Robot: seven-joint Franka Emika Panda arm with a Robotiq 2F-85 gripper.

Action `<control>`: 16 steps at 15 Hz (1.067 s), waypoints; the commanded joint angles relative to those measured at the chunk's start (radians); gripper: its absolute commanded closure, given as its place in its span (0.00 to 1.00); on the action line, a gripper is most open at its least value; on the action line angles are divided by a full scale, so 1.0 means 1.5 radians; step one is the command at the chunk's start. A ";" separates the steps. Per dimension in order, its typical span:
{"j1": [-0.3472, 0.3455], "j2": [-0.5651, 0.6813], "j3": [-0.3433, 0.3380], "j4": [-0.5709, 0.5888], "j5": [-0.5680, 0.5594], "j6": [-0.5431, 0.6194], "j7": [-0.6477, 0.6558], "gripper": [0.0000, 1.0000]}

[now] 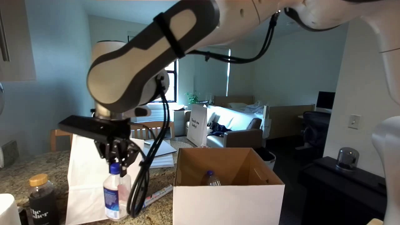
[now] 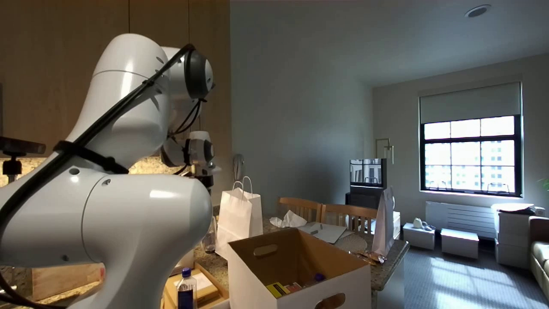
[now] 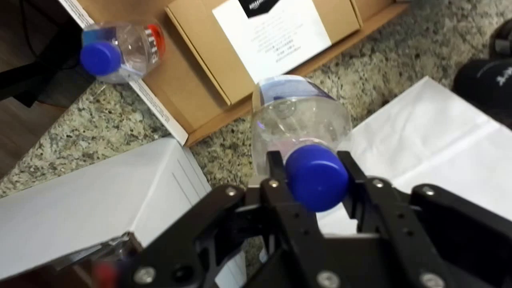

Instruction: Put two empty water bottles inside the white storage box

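My gripper (image 3: 310, 160) is shut on the blue cap of a clear water bottle (image 3: 300, 120), one finger on each side. In an exterior view this bottle (image 1: 111, 197) hangs or stands upright before a paper bag; I cannot tell whether its base touches the counter. The white storage box (image 1: 228, 204) stands open-topped to the side of it, brown inside. A blue-capped bottle (image 1: 213, 179) is inside that box, its lower part hidden by the front wall. Another blue-capped bottle (image 2: 186, 292) stands by a low cardboard tray, seen also in the wrist view.
Right behind the held bottle is the white paper bag (image 1: 89, 187). A dark bottle with a wooden lid (image 1: 42, 200) and a white mug (image 1: 9, 209) are nearby. A carton (image 3: 256, 40) lies in the cardboard tray. Loose black cables (image 1: 145, 184) dangle beside the gripper.
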 commanded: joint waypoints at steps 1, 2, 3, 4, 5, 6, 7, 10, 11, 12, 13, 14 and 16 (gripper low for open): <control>-0.097 -0.118 0.029 -0.087 0.006 0.002 -0.007 0.86; -0.129 -0.144 0.038 -0.099 0.018 -0.004 -0.020 0.86; -0.163 -0.170 0.050 -0.110 0.036 -0.010 -0.043 0.86; -0.199 -0.194 0.061 -0.124 0.057 -0.010 -0.069 0.86; -0.236 -0.216 0.072 -0.131 0.088 -0.023 -0.097 0.86; -0.274 -0.239 0.081 -0.145 0.125 -0.029 -0.131 0.86; -0.306 -0.260 0.084 -0.154 0.171 -0.046 -0.168 0.86; -0.389 -0.312 0.065 -0.176 0.325 -0.123 -0.300 0.85; -0.411 -0.322 0.057 -0.187 0.344 -0.120 -0.300 0.86; -0.431 -0.328 0.052 -0.196 0.363 -0.115 -0.299 0.85; -0.447 -0.331 0.049 -0.206 0.370 -0.100 -0.286 0.86; -0.461 -0.328 0.048 -0.209 0.372 -0.096 -0.267 0.86; -0.479 -0.314 0.053 -0.212 0.359 -0.081 -0.230 0.86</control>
